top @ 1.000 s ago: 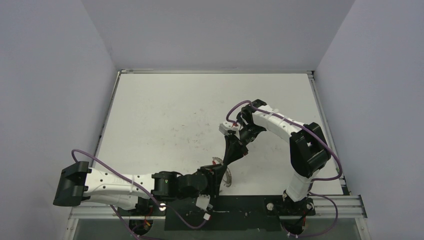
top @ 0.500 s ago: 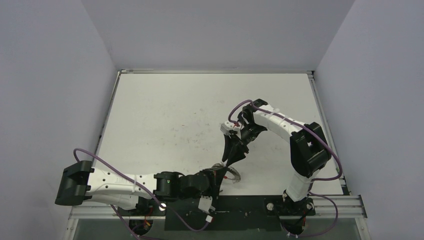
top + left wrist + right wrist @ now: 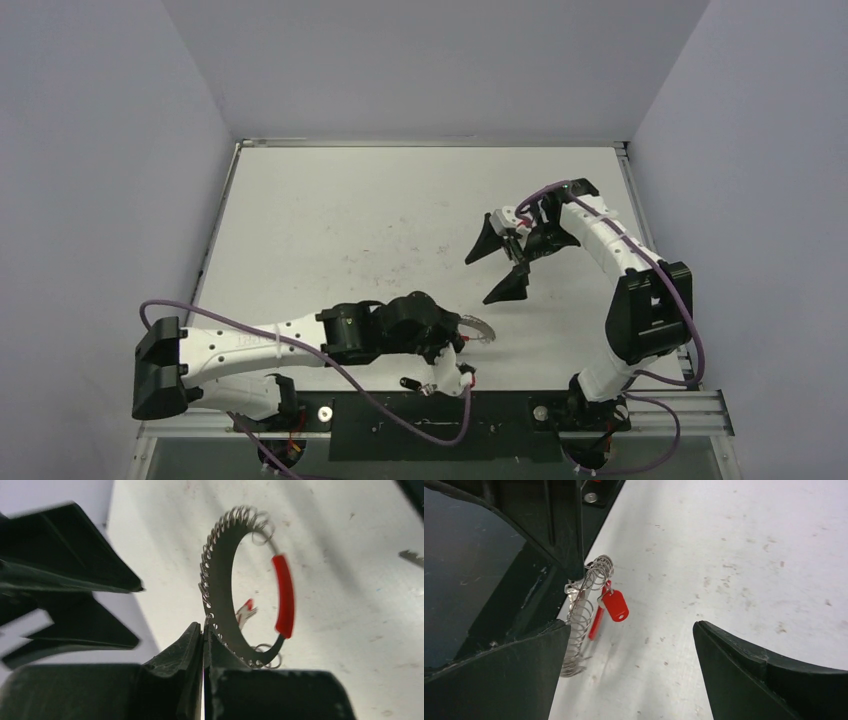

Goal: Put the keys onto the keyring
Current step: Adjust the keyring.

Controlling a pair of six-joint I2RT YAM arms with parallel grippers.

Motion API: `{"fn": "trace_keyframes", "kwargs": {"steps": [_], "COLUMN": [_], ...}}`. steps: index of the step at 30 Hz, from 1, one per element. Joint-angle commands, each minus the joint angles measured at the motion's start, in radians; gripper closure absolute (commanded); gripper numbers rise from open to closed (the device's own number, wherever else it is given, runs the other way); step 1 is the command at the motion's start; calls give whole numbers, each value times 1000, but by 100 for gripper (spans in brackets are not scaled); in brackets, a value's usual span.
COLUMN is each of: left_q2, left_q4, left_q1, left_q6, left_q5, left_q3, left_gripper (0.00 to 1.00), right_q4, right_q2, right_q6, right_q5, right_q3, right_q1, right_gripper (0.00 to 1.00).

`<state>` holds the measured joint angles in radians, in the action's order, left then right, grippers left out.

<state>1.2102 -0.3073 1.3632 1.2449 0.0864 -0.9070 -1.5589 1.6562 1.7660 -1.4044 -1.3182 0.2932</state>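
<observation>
The worktop (image 3: 330, 220) has its action by the near edge, about midway along. The left arm (image 3: 260, 345) stretches low along that edge, the left jaws pressed together on the rim of the keyring (image 3: 220, 580). They stand it upright, likely to present the hoop to the other arm. The right arm (image 3: 640, 300) is folded up toward the right edge, the right jaws spread wide and empty, close beside the ring. A red tag (image 3: 615, 605) hangs from the ring. A small silver piece (image 3: 411, 556), perhaps a loose key, lies on the worktop.

A white table (image 3: 350, 220) (scuffed with dark specks) sits between plain, perhaps pale grey, walls (image 3: 100, 150).
</observation>
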Motion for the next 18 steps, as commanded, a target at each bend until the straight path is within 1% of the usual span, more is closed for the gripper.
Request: {"fn": "trace_keyframes", "kwargs": {"steps": [1,3,4,5,6,8,11,14,16,18], "left_q2": [45,62,71,79,87,96,88,65,57,52], "left_q4": [-88,-80,-68,-48,-29,24,115,188,207,207], "left_q1": [-132,-205,-261,-287,-343,-398,-441,-466,-475,-484], "left_q6": [-336,-427,-477,-538,-587,-681,-763,-802,-810,-814], "left_q5": [-253,-381,-450,-524,-592,-694,-738,-744,-738,-732], "left_q3": [-80,-92,-99,-100,-100,-88,-52,-20,-10,-9], "left_gripper": [100,100,100,100,100,100,100,100,100,100], "right_q4": [-139,-140,-141,-141,-141,-141,-141,-138,-138,-138], "right_q2": [-47,-48,-48,-48,-49,-46,-51,-92,-146,-206], "right_q6": [7,-17,-45,-65,-87,-134,-163,-133,-34,116], "right_q5": [-72,-72,-71,-71,-71,-71,-71,-68,-56,-30], "right_q3": [-79,-98,-110,-120,-129,-142,-138,-116,-82,-40], "right_q1": [-73,-106,-125,-144,-168,-219,-279,-291,-290,-290], "right_gripper": [0,0,0,0,0,0,0,0,0,0]}}
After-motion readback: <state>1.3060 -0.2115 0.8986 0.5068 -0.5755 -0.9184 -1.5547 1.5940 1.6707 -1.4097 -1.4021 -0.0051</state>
